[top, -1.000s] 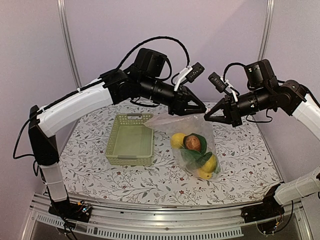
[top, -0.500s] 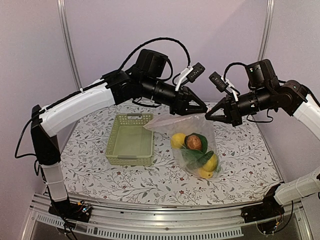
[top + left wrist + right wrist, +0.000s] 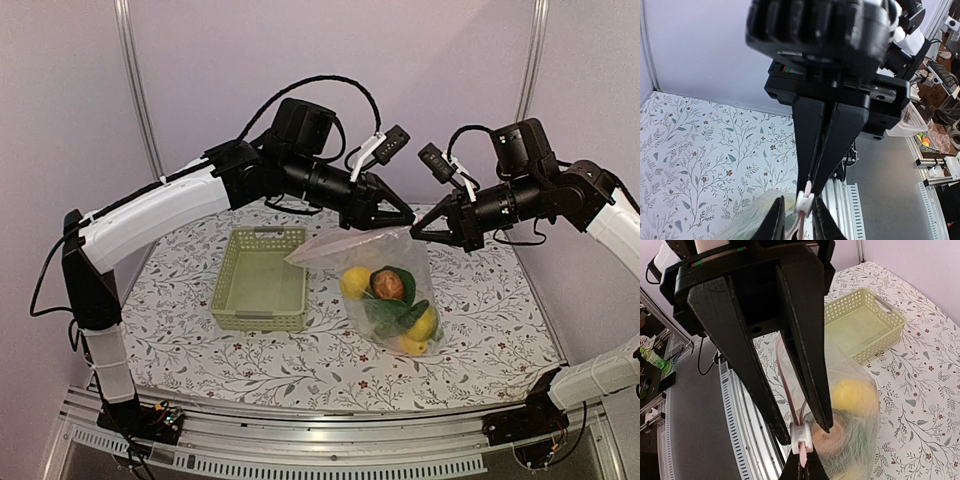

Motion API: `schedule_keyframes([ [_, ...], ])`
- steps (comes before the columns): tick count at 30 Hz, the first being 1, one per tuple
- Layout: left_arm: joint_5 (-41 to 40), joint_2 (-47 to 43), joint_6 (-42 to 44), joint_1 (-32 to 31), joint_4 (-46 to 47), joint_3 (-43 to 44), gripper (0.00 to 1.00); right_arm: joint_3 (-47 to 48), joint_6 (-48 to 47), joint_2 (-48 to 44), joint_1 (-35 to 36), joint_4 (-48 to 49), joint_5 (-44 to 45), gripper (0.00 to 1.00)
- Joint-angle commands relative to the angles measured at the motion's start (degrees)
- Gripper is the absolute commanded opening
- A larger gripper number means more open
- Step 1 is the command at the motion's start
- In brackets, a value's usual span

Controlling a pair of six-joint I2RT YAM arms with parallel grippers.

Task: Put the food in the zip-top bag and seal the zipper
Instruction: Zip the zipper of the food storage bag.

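Note:
The clear zip-top bag [image 3: 395,265] hangs between my two grippers above the table, its left corner sagging toward the basket. Inside it lies the food: two yellow lemons [image 3: 353,281], a reddish-brown round piece [image 3: 388,286] and green leafy pieces [image 3: 392,314]. My right gripper [image 3: 804,463] is shut on the end of the pinkish zipper [image 3: 788,390]. The white slider [image 3: 801,436] sits just beyond its tips. My left gripper [image 3: 799,216] faces it tip to tip. Its jaws stand narrowly apart on either side of the slider [image 3: 804,202], with a small gap showing on one side.
A pale green lattice basket [image 3: 228,268] stands on the floral tablecloth left of the bag, with nothing in it. The table's metal rail [image 3: 742,405] runs left of the bag in the right wrist view. Both arms reach in high over the back of the table.
The bag's free left corner has dropped a little toward the basket. The left jaws have narrowed slightly around the slider. Both arms have stayed almost where they were.

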Motion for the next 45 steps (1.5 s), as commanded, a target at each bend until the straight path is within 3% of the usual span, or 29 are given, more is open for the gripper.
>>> schedule_keyframes([
  [1,0.78,1.03,-0.42,0.48,-0.30,-0.17,0.17,1.08,0.96,-0.56,0.37,3.16,0.65,0.00],
  [13,-1.65,-0.17,-0.72,0.68,-2.03,-1.14,0.03,-0.37,2.11,-1.23,0.38,4.22,4.14,0.00],
  [18,-2.74,-1.41,-0.60,1.04,-1.95,-3.20,0.24,-0.52,2.04,-1.01,0.37,4.44,2.68,0.00],
  [21,-2.50,-0.64,-0.88,1.04,-1.20,-2.34,0.27,-0.39,1.64,-0.60,0.37,4.35,1.21,0.00],
  [32,1.12,1.46,-2.80,1.58,2.40,-0.60,0.26,0.85,-0.41,0.67,0.38,2.65,-0.05,0.00],
  [45,6.25,1.77,-6.29,3.15,6.69,-2.11,0.16,1.07,-0.41,1.65,0.34,2.95,0.27,0.00],
])
